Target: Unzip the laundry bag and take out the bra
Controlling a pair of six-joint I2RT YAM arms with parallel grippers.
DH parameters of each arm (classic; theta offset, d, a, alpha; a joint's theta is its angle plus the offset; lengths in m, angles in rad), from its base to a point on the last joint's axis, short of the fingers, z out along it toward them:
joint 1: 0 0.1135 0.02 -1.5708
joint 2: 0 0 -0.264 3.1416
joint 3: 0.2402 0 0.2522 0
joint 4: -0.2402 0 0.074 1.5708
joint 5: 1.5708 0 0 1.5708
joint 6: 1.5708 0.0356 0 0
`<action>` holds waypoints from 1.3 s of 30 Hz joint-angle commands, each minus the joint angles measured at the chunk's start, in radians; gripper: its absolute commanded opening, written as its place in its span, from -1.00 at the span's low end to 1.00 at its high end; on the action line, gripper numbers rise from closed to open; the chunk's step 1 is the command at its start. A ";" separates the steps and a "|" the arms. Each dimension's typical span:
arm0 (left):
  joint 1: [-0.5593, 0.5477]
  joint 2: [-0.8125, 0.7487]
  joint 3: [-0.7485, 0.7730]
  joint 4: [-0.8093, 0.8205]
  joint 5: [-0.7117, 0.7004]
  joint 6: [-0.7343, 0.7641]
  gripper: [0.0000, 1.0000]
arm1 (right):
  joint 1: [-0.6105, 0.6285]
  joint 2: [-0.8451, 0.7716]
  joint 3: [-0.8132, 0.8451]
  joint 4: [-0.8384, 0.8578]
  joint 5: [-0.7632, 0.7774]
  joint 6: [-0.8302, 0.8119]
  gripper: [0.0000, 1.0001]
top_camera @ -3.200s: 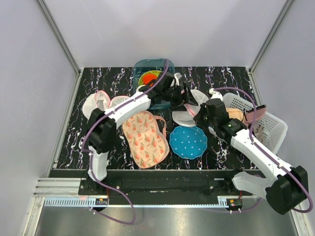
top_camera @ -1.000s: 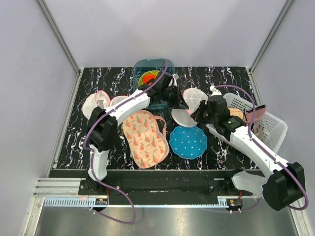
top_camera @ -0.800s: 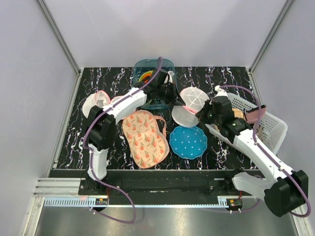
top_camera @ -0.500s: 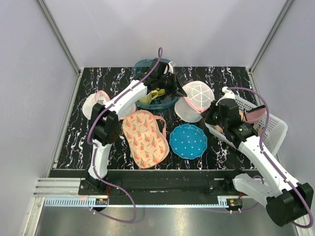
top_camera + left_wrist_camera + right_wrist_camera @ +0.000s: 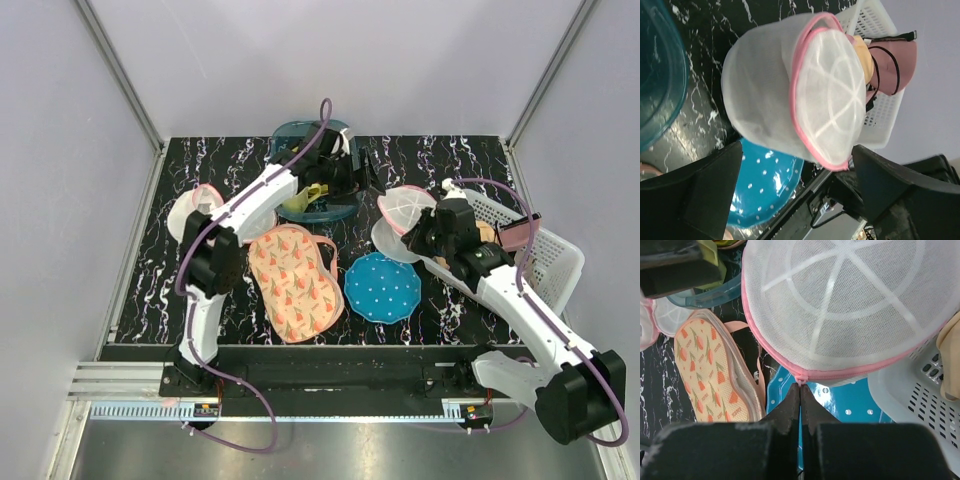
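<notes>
The left fingers (image 5: 700,195) have opened wide, clear of the laundry bag (image 5: 403,210); the right fingers (image 5: 789,412) pinch its pink zip trim, holding it just beside the basket (image 5: 558,262).

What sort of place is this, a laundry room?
Probably a robot test booth, not a home: plain grey wall panels box in a marbled table, a left arm and right arm are bolted at its edge, with a laundry bag and basket as props.
</notes>
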 commanded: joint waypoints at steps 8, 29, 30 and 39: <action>-0.091 -0.248 -0.301 0.238 -0.015 -0.147 0.89 | -0.004 0.011 0.020 0.059 -0.036 0.008 -1.00; -0.084 -0.111 -0.197 0.237 -0.014 -0.171 -1.00 | -0.007 -0.059 0.008 -0.056 0.057 -0.062 -1.00; -0.064 -0.117 -0.198 0.232 -0.015 -0.165 -1.00 | -0.017 -0.070 0.008 -0.067 0.080 -0.070 -1.00; 0.040 -0.151 -0.171 0.154 0.008 -0.082 -1.00 | -0.130 -0.130 -0.015 -0.122 0.097 -0.107 -1.00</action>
